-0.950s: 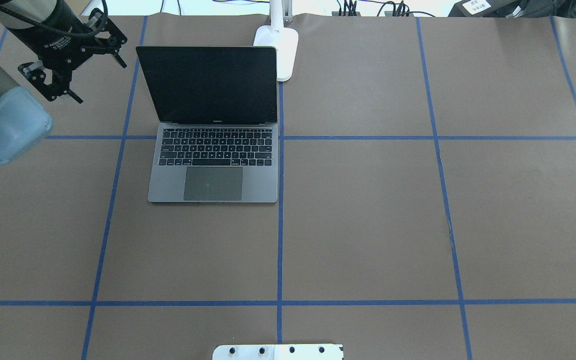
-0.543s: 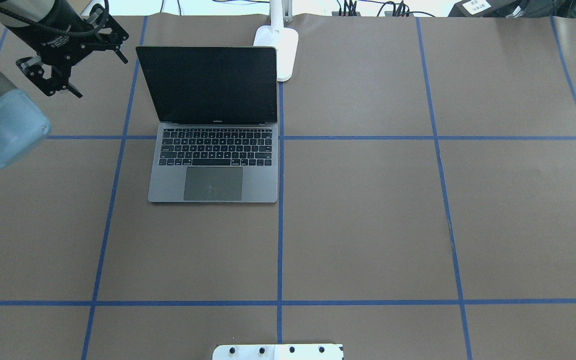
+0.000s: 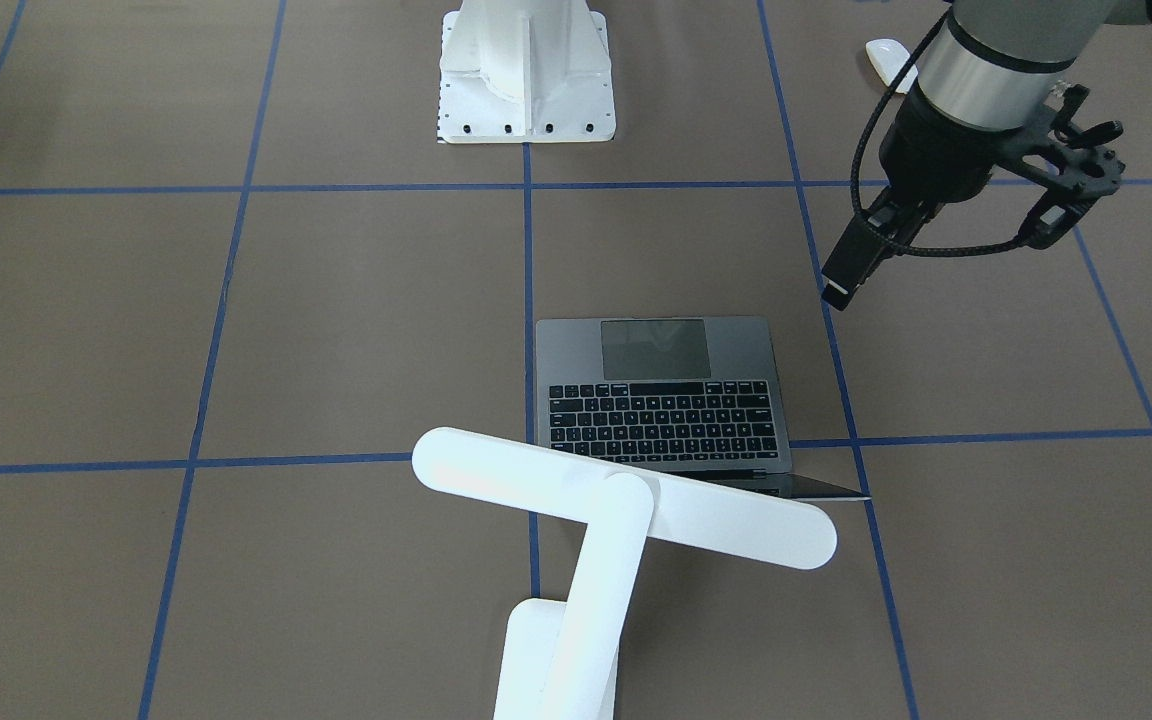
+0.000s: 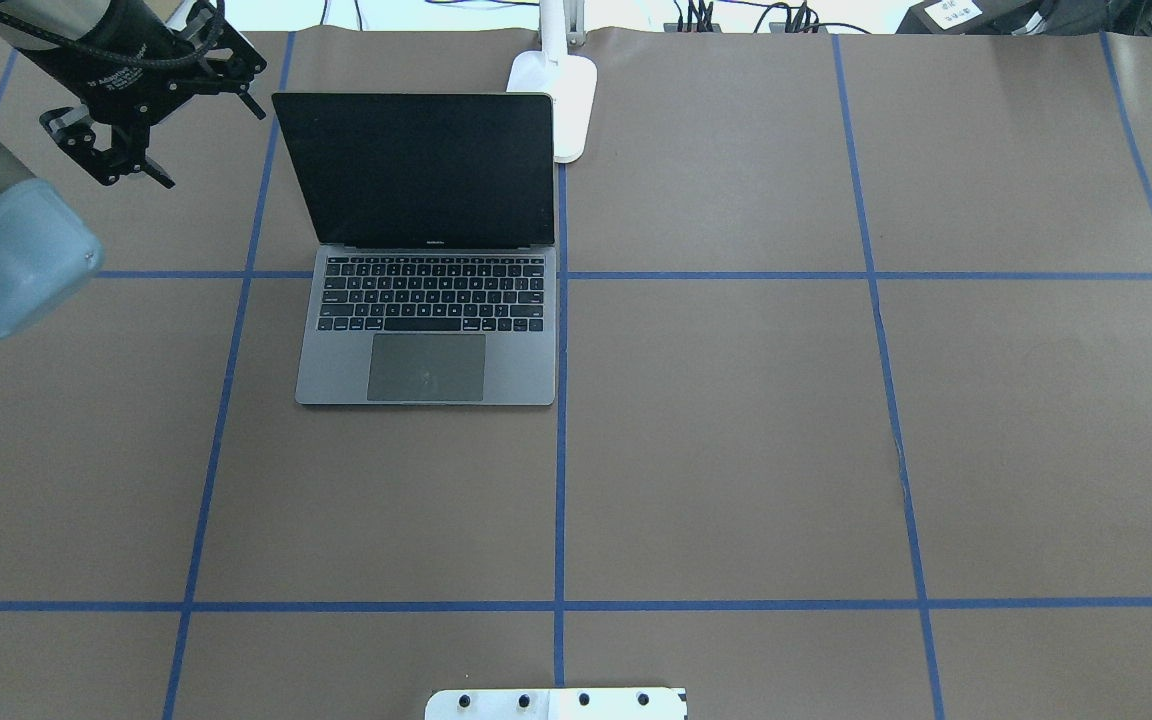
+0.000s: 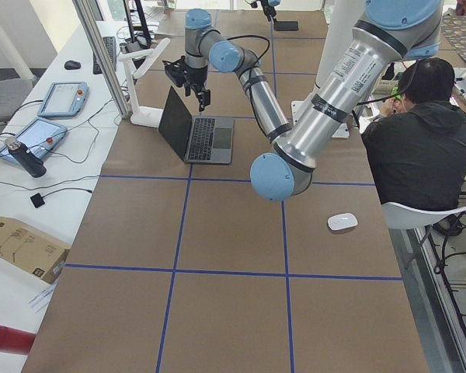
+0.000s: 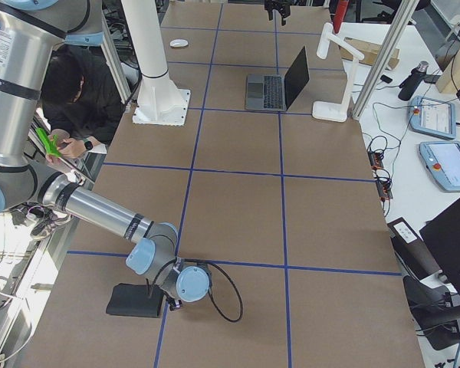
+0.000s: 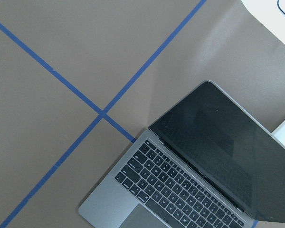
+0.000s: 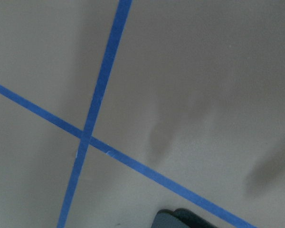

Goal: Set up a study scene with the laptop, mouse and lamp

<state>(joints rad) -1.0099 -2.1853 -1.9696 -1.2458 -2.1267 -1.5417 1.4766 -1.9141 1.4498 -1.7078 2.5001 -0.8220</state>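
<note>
The grey laptop [image 4: 426,345] stands open on the brown table, dark screen up; it also shows in the front view [image 3: 666,395] and the left wrist view [image 7: 190,185]. The white lamp [image 3: 626,495] stands behind the laptop's lid, its base [image 4: 561,100] at the far edge. The white mouse [image 5: 342,222] lies on the table near the robot's side, also in the front view [image 3: 886,55]. My left gripper [image 4: 214,150] hangs open and empty above the table, left of the laptop's screen. My right gripper [image 6: 176,295] is low beside a black mat [image 6: 130,300]; I cannot tell its state.
A white bolted pedestal [image 3: 526,90] stands at the robot's side of the table. Blue tape lines cross the brown surface. A seated person [image 5: 419,132] is beside the table behind the robot. Tablets and cables lie past the table's far edge.
My left gripper has moved a little toward the far edge of the table, still open. The laptop and lamp have not moved.
</note>
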